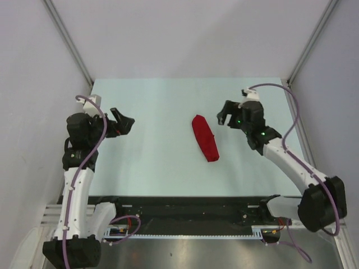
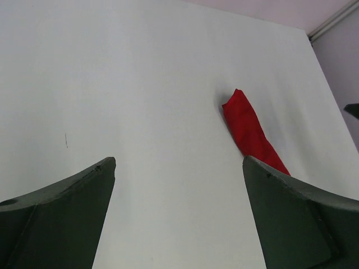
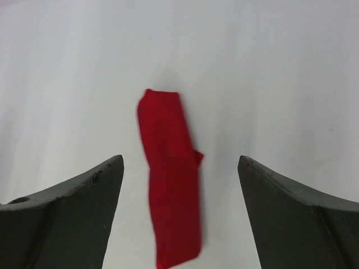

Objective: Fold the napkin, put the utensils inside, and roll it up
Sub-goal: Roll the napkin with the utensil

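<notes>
The red napkin [image 1: 205, 137] lies on the pale table [image 1: 151, 101] as a narrow rolled bundle, slanting from upper left to lower right. It also shows in the left wrist view, napkin [image 2: 249, 131], and in the right wrist view, napkin [image 3: 171, 179]. The utensils are hidden; no orange shows anywhere. My right gripper [image 1: 224, 115] hovers open just right of the napkin's far end and holds nothing; the right gripper [image 3: 179, 159] looks down on the bundle between its spread fingers. My left gripper [image 1: 126, 123] stands open well to the left, and the left gripper [image 2: 179, 162] holds nothing.
White walls with metal corner posts [image 1: 67, 39] close in the table on the left, right and back. A black rail [image 1: 190, 210] with the arm bases runs along the near edge.
</notes>
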You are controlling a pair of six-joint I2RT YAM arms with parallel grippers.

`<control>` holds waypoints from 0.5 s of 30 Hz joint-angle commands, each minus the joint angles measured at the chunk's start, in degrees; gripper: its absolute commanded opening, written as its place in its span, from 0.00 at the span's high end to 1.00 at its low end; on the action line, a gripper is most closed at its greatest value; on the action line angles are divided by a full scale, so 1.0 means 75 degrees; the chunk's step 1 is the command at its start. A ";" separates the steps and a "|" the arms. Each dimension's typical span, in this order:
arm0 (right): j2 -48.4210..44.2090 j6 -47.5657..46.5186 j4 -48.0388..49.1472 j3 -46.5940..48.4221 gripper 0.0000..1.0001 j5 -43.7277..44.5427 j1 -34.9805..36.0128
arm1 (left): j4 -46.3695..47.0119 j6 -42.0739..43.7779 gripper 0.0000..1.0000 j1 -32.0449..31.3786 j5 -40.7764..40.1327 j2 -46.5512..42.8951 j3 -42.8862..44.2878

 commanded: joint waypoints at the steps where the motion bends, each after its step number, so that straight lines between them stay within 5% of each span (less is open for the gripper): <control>1: -0.1449 -0.0334 -0.0385 -0.0697 0.11 0.0040 -0.0805 | 0.0381 0.0586 0.00 0.0058 0.0529 -0.0234 -0.0249; 10: -0.3280 -0.0861 -0.0351 -0.2022 0.11 0.0801 -0.1276 | 0.0557 0.0774 0.00 0.0058 0.0482 -0.0281 -0.0472; 15: -0.3317 -0.0956 -0.0398 -0.2093 0.11 0.0791 -0.1276 | 0.0697 0.0809 0.00 0.0070 0.0353 -0.0573 -0.0671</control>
